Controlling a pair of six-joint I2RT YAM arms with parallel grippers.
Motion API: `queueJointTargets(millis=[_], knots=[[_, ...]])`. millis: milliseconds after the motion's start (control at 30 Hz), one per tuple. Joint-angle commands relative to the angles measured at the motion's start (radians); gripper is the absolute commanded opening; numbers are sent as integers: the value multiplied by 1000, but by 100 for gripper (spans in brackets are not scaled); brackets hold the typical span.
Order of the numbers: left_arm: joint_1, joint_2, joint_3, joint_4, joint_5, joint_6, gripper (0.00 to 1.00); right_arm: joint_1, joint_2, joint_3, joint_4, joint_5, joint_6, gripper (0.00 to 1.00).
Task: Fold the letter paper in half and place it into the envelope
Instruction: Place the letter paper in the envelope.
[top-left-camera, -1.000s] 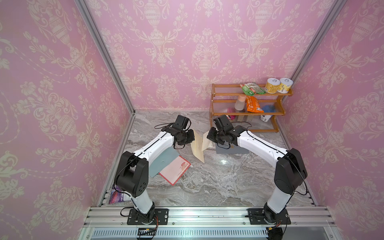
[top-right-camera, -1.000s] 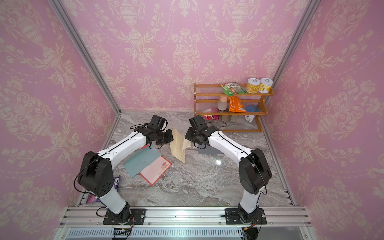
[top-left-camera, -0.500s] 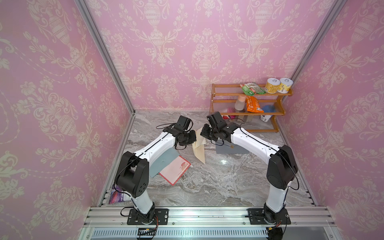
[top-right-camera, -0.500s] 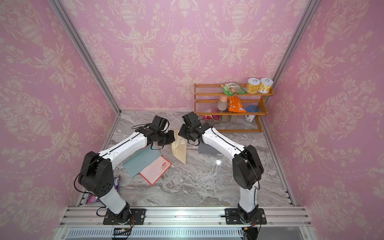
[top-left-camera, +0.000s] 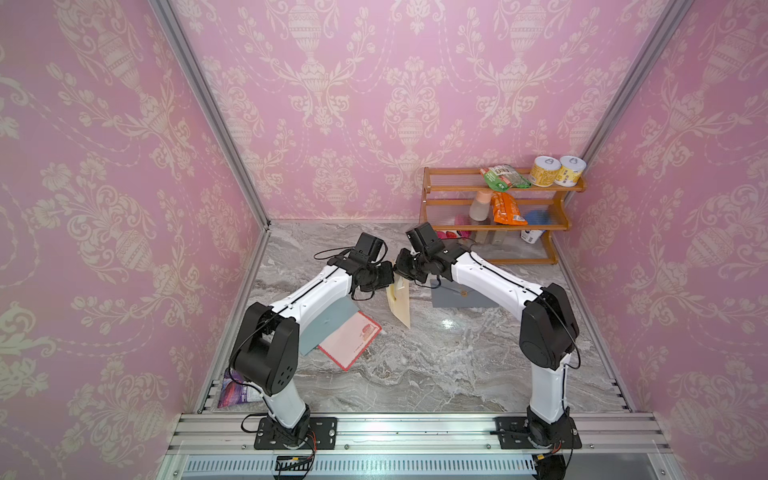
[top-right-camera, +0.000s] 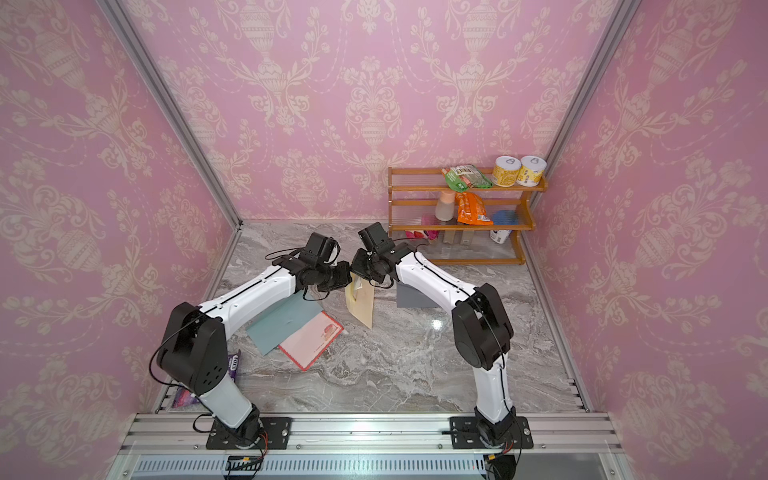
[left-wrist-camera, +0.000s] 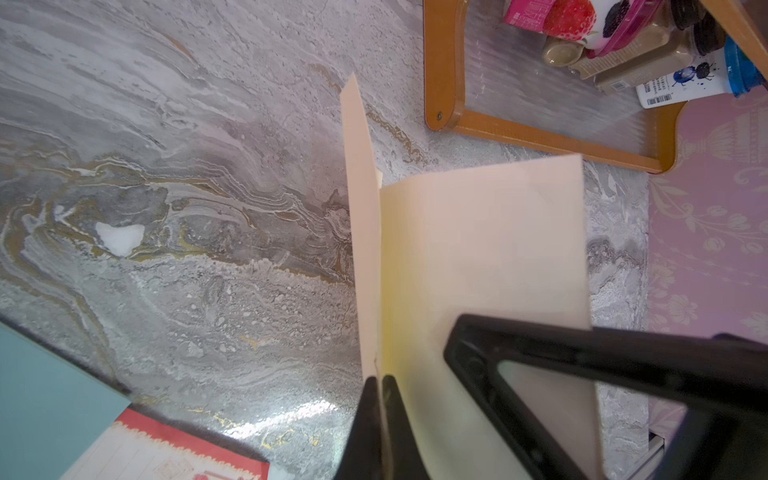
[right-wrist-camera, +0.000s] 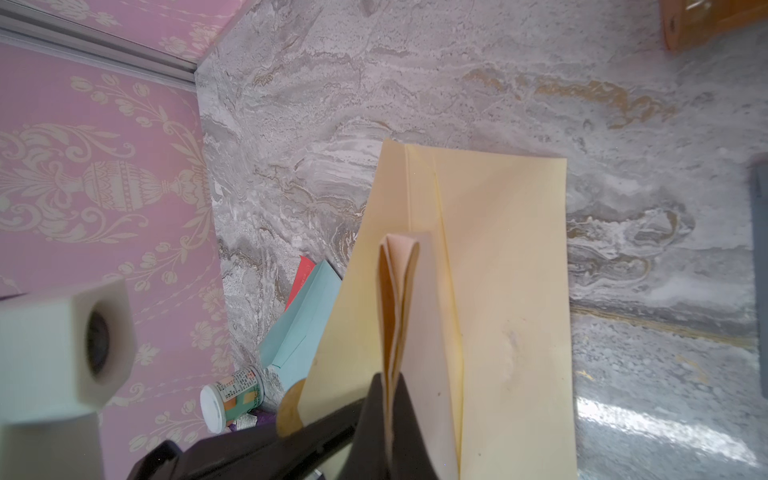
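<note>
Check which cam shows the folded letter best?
Right wrist: the folded letter fills mid-frame, doubled edge clear, pinched in the shut right gripper in front of the envelope. Both top views show only the hanging envelope; left wrist can't separate the two.

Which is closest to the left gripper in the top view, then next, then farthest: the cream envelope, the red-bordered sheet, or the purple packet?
1. cream envelope: pinched in the left gripper, touching it.
2. red-bordered sheet: flat on the table, toward the robot's left.
3. purple packet: at the table's near left corner, farthest.
</note>
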Motion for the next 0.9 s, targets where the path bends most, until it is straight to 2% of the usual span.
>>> queueJointTargets(millis=[0,333,867], knots=[[-8,14,-10,31,21,-12,0,9,36,54,-103,-7,23,0],[-8,10,-13,51,32,-11,0,9,107,161,-297,36,0,0],[-10,-17,-14,83,60,-1,0,4,146,181,-299,-2,-30,0]])
